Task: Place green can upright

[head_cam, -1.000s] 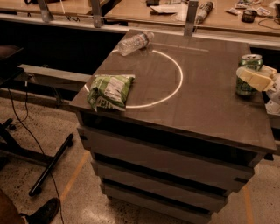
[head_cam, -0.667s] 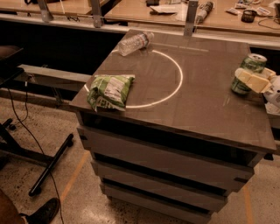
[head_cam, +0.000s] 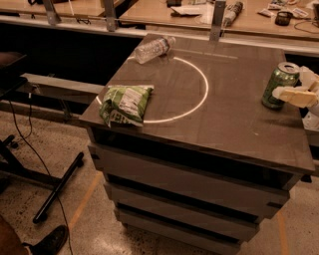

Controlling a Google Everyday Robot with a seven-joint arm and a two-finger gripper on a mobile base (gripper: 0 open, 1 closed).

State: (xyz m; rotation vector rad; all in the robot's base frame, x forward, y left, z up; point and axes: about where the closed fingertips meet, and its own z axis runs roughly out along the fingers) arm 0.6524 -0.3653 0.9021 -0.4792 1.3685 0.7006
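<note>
One green can (head_cam: 279,84) is seen standing close to upright on the bench (head_cam: 224,127), its silver top turned upward. It is placed well outside the white ring (head_cam: 206,92) that is marked on the bench top, off to the ring's right and near the bench's right edge. The tool (head_cam: 295,90) is found on the side of the can that faces away from the ring, reaching in from the right border of the view and held beside the can's middle. The tool is wide open, not clamped on the can. A crinkled green-and-white snack bag (head_cam: 124,103) is laid across the ring's near left arc, partly inside it. A clear plastic bottle (head_cam: 154,48) is laid on its side just beyond the ring's far left arc. Wooden tables (head_cam: 164,15) are seen behind the ring. A black chair base (head_cam: 55,191) is spread on the floor to its left.
</note>
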